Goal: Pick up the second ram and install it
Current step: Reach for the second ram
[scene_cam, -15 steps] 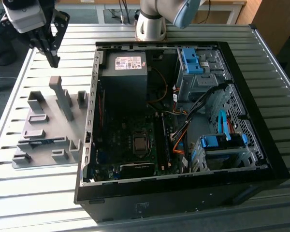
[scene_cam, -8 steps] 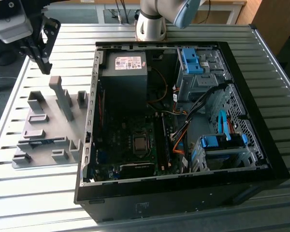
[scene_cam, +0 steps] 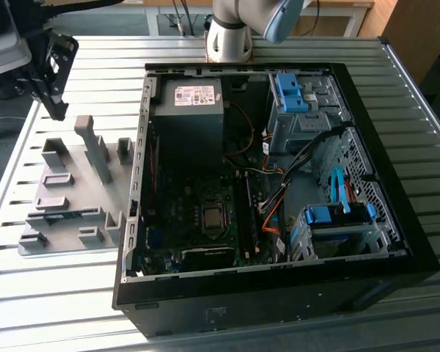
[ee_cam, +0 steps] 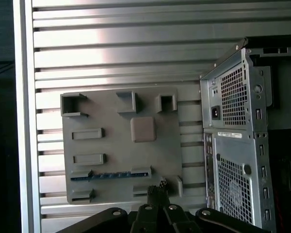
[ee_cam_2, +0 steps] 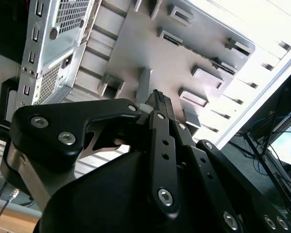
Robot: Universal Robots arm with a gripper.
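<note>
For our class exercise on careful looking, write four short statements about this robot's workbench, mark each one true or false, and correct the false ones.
1. The second ram lies in a slot of the grey fixture plate. True.
2. The gripper holds the second ram over the computer case. False: the gripper is by the fixture plate, outside the case, and the ram sits in the plate.
3. The computer case lies with its side open, so the motherboard can be seen. True.
4. The fixture plate sits inside the computer case. False: it lies beside the case on the slatted table, at the exterior view's left.
</note>
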